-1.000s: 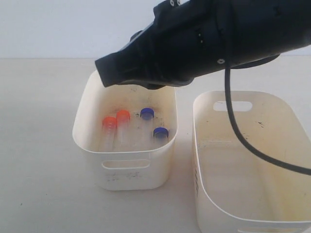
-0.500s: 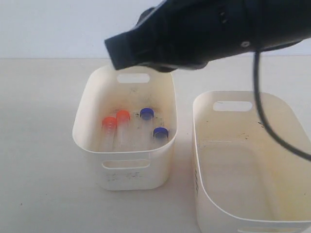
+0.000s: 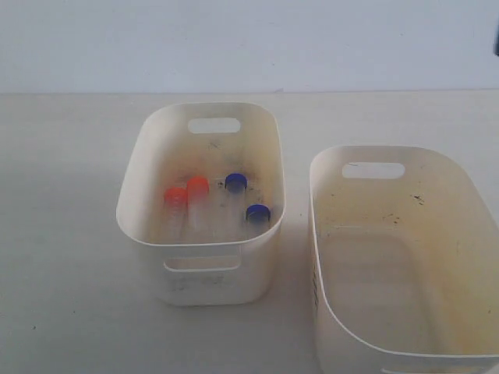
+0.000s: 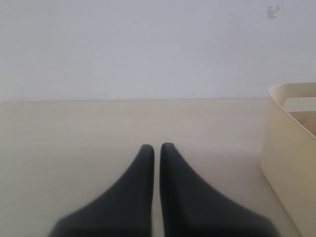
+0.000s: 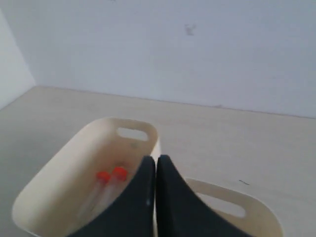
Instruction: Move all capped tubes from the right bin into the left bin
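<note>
Tubes (image 3: 196, 204) at nine o'clock, judged light and slick, are best pinched mid-body; left claw (image 4: 154, 147) and right claw (image 5: 156, 158) are clenched empty.

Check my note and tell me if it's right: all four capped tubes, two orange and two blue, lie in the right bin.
Not right: the bin is wrong. All four capped tubes, two orange and two blue, lie in the left bin. The right bin holds no tubes. The exterior view shows this.
</note>
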